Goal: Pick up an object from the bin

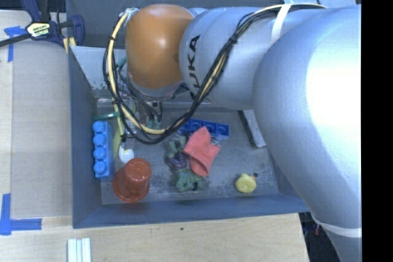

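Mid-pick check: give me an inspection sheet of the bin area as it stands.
Surface: grey metal bin, things loose on its floor.
Job's things: blue studded block by the left wall; orange-red cup front left; red cloth-like piece in the middle; yellow lump front right.
Clutter: blue flat brick; green-purple toy; grey bar.
End effector: under the orange cover, above the bin's back left; grip state hidden.
Cables: yellow and black, looping low below the cover.
Surroundings: silver arm link overhangs the bin's right side.
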### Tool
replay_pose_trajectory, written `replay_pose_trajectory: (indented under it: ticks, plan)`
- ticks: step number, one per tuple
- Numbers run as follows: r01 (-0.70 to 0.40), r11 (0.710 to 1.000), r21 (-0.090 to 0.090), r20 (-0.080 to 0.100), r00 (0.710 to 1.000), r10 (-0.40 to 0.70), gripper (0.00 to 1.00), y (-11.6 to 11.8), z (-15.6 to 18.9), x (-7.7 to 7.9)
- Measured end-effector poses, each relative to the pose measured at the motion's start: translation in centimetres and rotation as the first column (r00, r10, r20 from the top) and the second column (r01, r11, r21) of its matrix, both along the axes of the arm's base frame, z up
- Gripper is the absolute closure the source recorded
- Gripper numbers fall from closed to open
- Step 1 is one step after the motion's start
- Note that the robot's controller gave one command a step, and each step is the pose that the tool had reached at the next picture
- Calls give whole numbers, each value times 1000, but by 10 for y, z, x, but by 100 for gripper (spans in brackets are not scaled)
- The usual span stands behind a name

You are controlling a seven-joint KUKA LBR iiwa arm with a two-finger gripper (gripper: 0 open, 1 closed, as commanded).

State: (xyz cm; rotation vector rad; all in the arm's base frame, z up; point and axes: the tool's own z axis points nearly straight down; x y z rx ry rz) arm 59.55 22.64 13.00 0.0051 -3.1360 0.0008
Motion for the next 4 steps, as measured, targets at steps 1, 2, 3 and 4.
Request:
replay_pose_trajectory:
  ticks: [1,2,3,4]
  plan:
    - [3,1000,2,8,1000,-3,0,-1,4,2]
    - [-391,920,1,13,920,391,0,8,-33,15]
    - [-439,898,1,12,898,439,0,16,-32,23]
    - [-798,603,-2,12,603,797,0,-3,-30,2]
